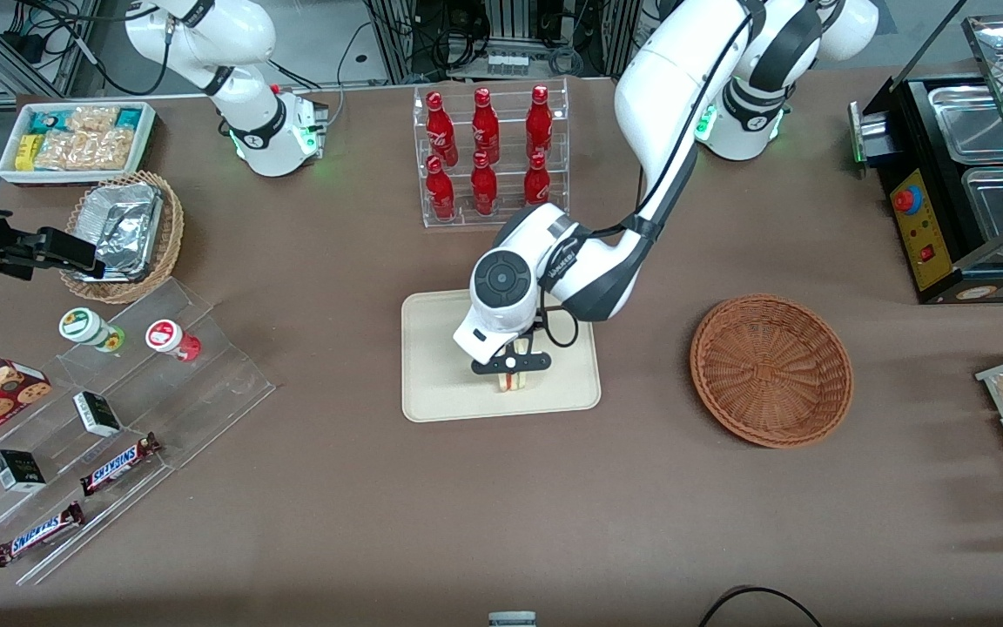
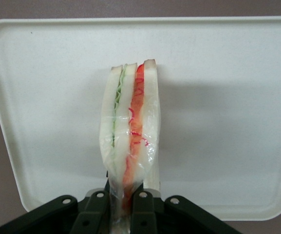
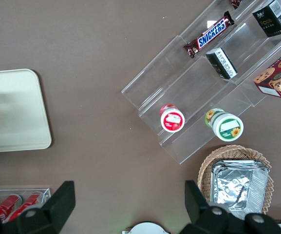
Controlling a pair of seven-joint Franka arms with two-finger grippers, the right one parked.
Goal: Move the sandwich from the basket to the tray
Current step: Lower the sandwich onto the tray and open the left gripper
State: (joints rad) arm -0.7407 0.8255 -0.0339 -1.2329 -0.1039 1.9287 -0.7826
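Sandwich (image 2: 130, 131) clenched in gripper (image 1: 511, 366) fingers (image 2: 141, 214) above tray (image 1: 432, 392) (basket (image 1: 771, 370) vacated); placing step, next lower and release.

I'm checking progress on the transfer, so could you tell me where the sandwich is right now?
The sandwich is pinched in the gripper over the tray, no longer in the basket, which lies toward the working arm's end.
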